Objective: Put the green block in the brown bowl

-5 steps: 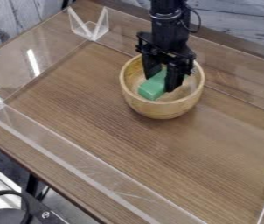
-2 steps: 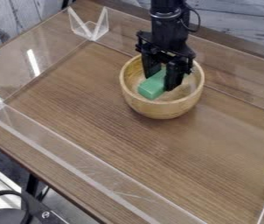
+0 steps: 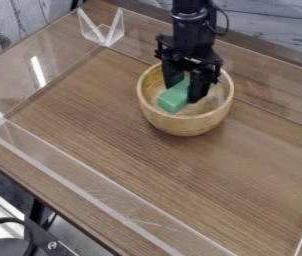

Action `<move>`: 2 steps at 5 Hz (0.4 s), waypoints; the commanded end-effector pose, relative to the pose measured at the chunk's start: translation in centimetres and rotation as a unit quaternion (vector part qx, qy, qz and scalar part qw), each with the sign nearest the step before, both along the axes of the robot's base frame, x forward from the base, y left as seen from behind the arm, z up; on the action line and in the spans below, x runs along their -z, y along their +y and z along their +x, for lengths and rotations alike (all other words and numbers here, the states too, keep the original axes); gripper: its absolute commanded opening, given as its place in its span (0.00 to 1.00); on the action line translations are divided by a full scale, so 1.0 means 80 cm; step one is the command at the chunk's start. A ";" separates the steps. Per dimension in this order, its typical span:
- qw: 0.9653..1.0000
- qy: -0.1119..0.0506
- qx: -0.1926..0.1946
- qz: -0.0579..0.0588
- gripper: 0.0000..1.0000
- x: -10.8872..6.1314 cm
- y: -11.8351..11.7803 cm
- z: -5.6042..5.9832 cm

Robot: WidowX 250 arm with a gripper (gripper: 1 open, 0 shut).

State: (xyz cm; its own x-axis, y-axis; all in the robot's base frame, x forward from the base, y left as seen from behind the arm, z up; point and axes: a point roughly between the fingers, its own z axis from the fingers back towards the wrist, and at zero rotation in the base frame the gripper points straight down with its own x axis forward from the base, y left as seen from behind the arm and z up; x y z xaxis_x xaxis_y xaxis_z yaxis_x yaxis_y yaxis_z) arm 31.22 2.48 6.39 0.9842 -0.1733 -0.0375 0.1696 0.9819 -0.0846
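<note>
Wood grain ran the length of the table [image 3: 140, 150], a dark brown plank surface with a dull sheen, fenced on its sides by low walls of clear acrylic [image 3: 34, 170] that caught the light along their edges. Toward the back stood the brown bowl [image 3: 185, 100], round and thick-walled, pale tan against the darker top, its rim smooth and its outer curve showing faint streaks of grain.

From above, the black arm came straight down over the bowl, and its gripper [image 3: 190, 88] reached inside the rim. The fingers [image 3: 201, 78] were slim, matte black bars, standing upright and drawn close together, pinched on the upper end of the green block [image 3: 177, 98]. That block was a small flat bar of plain mint green, matte, with crisp corners, much shorter than the bowl was wide. It leaned inside the hollow of the bowl, its lower end down toward the near-left inner wall; whether that end touched the wood I could not tell.

At the far left corner a small clear plastic piece [image 3: 103, 30], folded like a V, stood near the acrylic wall, well apart from the bowl.
</note>
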 end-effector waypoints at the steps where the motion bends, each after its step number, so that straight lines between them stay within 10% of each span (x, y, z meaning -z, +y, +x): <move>1: 0.999 -0.035 -0.003 0.006 0.00 -0.024 0.006 0.016; 2: 0.999 -0.035 -0.005 0.005 1.00 -0.030 0.007 0.016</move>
